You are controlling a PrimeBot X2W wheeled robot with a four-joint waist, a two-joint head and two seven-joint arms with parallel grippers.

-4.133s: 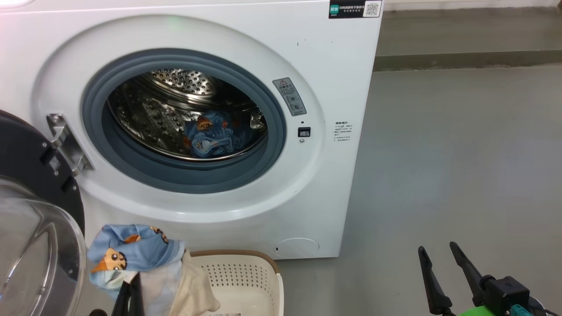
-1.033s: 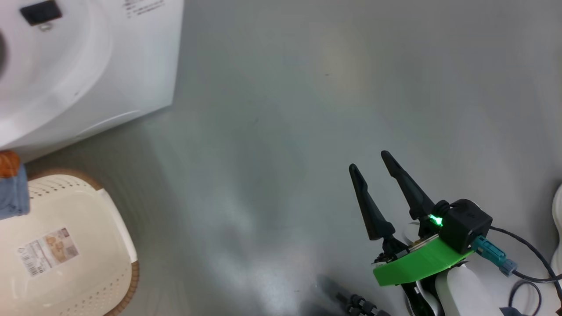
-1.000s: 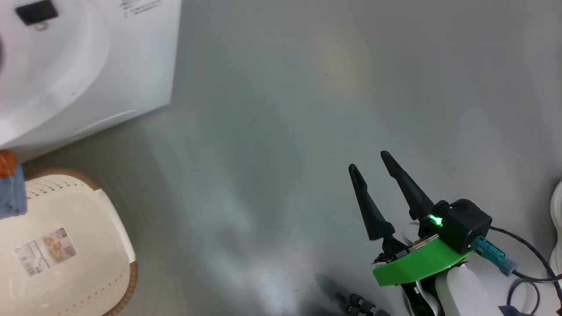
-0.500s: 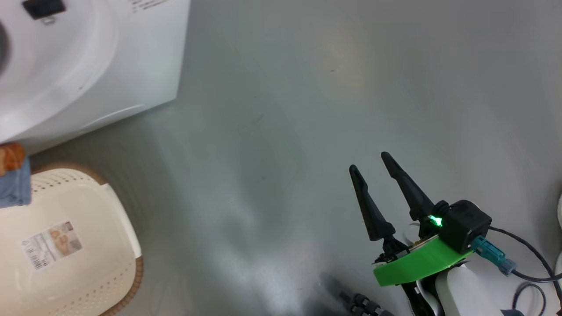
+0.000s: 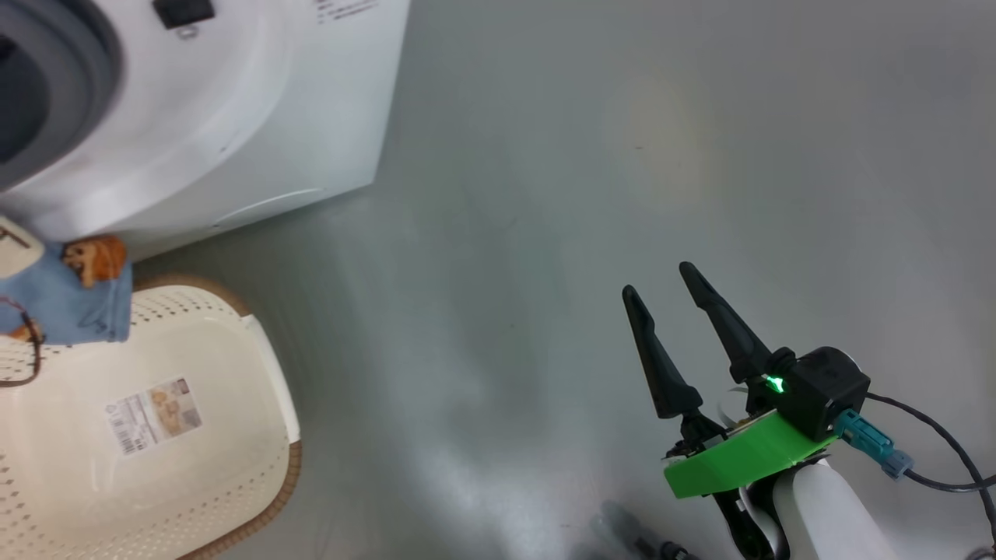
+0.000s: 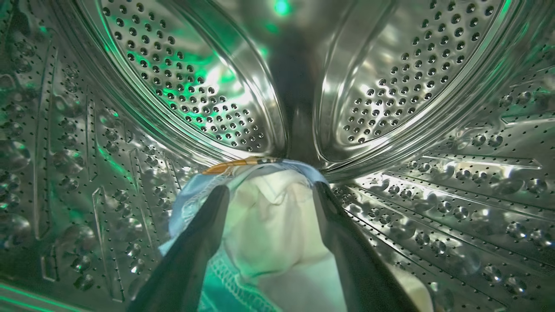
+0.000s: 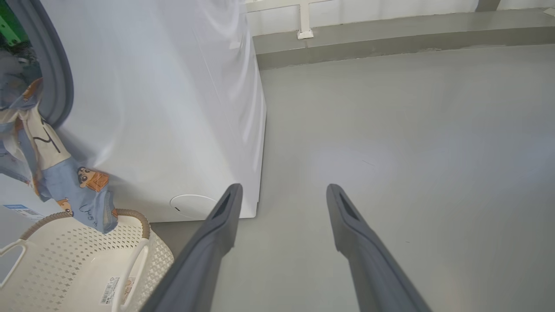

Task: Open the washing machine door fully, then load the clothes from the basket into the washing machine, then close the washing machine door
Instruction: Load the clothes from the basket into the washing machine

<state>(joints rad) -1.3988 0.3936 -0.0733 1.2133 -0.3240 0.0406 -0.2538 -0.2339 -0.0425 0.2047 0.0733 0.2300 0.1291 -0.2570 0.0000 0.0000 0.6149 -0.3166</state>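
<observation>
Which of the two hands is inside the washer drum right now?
The left hand: it stands open around the clothes inside the perforated steel drum. The right hand hangs open over the grey floor, outside the machine.

Left wrist camera inside washing machine (image 6: 186, 86)

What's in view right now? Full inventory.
washing machine: 1, white, upper left of head view
drum: 1, perforated steel, around the left hand
clothes: count unclear, light blue bear print and cream-white; some in the drum, a piece hanging from the opening over the basket
basket: 1, cream-white, brown rim, on the floor by the machine
floor: grey
left hand: dark fingers apart, inside the drum
right hand: dark, open, over bare floor
</observation>
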